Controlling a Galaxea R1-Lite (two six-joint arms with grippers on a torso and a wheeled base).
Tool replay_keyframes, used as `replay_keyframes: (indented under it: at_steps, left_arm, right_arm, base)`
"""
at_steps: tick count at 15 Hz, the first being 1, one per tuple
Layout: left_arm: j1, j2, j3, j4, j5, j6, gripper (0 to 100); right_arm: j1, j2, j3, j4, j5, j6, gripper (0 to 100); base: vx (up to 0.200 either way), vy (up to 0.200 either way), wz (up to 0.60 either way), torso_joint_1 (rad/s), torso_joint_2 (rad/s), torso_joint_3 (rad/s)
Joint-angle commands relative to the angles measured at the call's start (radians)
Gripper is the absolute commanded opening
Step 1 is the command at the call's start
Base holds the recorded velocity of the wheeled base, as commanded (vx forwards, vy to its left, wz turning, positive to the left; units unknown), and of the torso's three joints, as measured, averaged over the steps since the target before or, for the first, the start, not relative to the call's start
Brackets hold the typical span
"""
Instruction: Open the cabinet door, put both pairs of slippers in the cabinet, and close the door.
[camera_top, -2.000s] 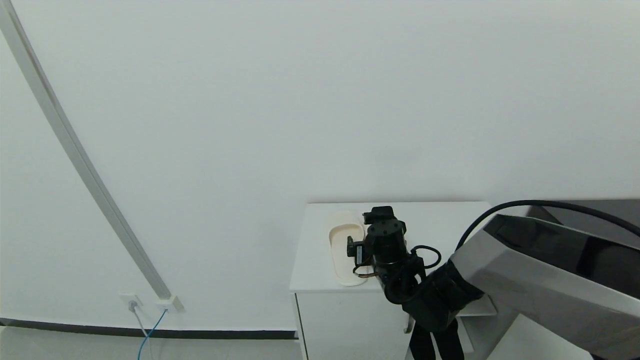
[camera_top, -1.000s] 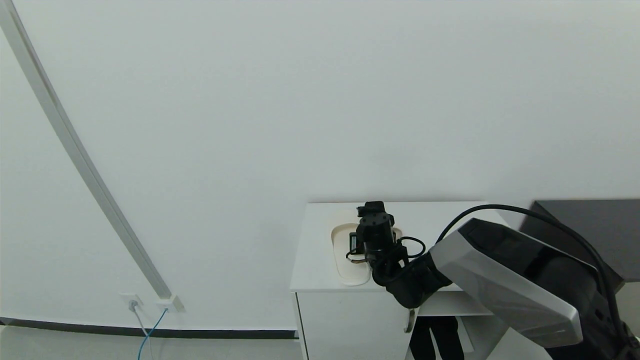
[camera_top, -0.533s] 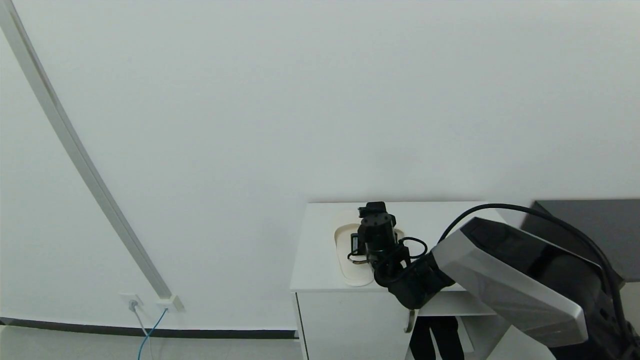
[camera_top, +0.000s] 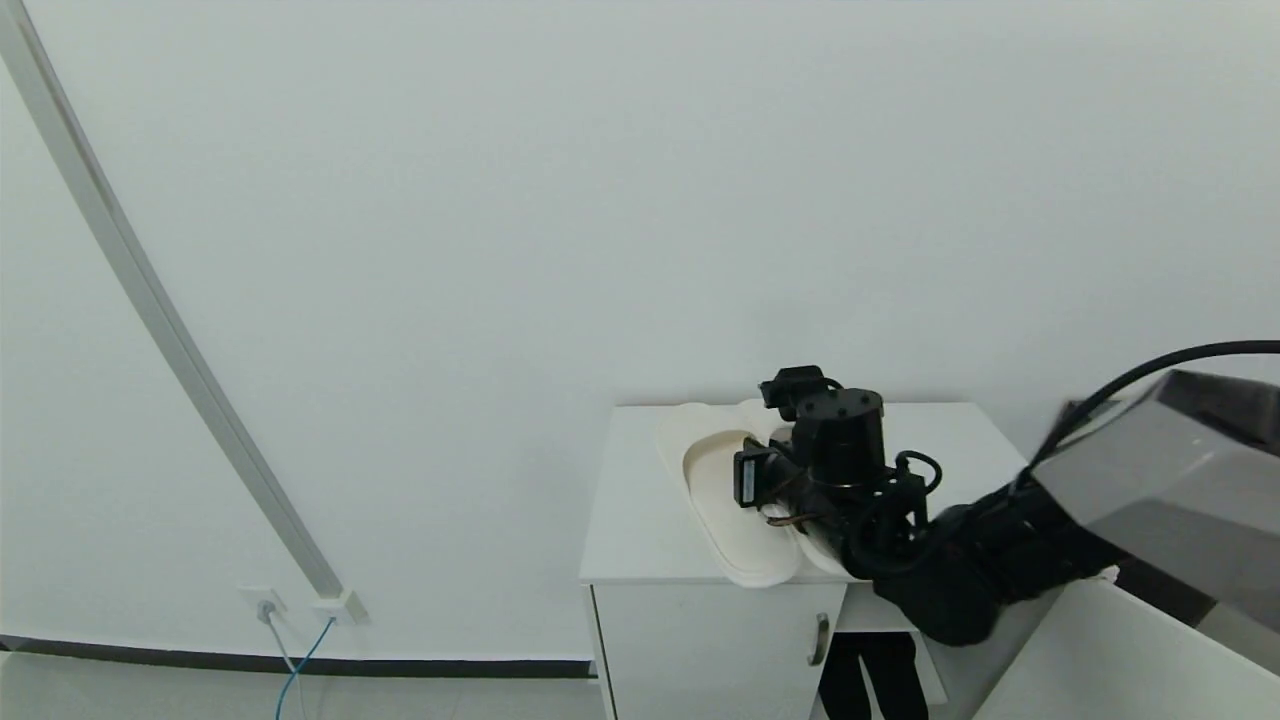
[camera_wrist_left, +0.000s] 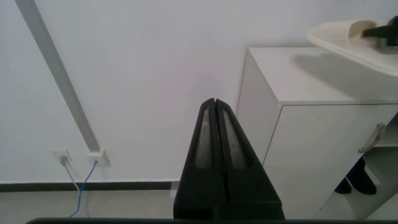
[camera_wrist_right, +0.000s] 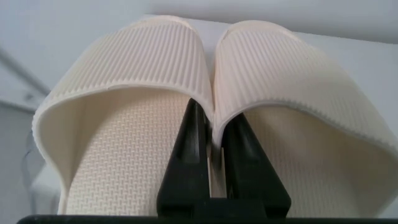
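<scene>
A pair of cream slippers (camera_top: 735, 510) hangs just above the white cabinet's top (camera_top: 635, 500), its heels past the front edge. My right gripper (camera_wrist_right: 210, 134) is shut on the two inner sides of the cream slippers (camera_wrist_right: 143, 93), pinching them together. From the left wrist view the cream slippers (camera_wrist_left: 348, 37) float over the cabinet top (camera_wrist_left: 311, 74) and cast a shadow on it. A black pair (camera_top: 880, 680) stands inside the cabinet's open right half. My left gripper (camera_wrist_left: 214, 109) is shut and empty, held back in front of the cabinet, out of the head view.
The cabinet's left door (camera_top: 710, 650) is closed, with a metal handle (camera_top: 820, 640). A white panel (camera_top: 1090, 650) stands at the lower right, likely the open door. A wall socket with a blue cable (camera_top: 265, 605) sits low on the left.
My right arm has risen and swung right, carrying the cream slippers off the cabinet top. They now hang over its front edge.
</scene>
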Motion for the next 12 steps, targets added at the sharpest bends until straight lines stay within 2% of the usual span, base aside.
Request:
replay_keyframes:
  at_steps: [1, 3, 6, 9, 12]
  left_arm:
    - [0.000, 0.001, 0.000, 0.000, 0.000, 0.001, 0]
    - [0.000, 0.001, 0.000, 0.000, -0.001, 0.001, 0]
    - [0.000, 0.001, 0.002, 0.000, -0.001, 0.003, 0]
    - [0.000, 0.001, 0.002, 0.000, -0.001, 0.007, 0]
    - [0.000, 0.001, 0.002, 0.000, -0.003, 0.006, 0]
  right_arm:
    - [0.031, -0.276, 0.219, -0.034, 0.118, -0.019, 0]
    - [0.051, -0.377, 0.308, -0.032, 0.193, -0.022, 0]
    - [0.054, -0.456, 0.418, -0.052, 0.280, -0.135, 0]
    - [0.054, -0.442, 0.477, -0.153, 0.292, -0.212, 0]
    - [0.054, -0.434, 0.490, -0.169, 0.306, -0.228, 0]
  base:
    - [0.000, 0.000, 0.00, 0.000, 0.00, 0.000]
    - [0.000, 0.000, 0.00, 0.000, 0.00, 0.000]
    - [0.000, 0.000, 0.00, 0.000, 0.00, 0.000]
    - [0.000, 0.000, 0.00, 0.000, 0.00, 0.000]
    - [0.000, 0.000, 0.00, 0.000, 0.00, 0.000]
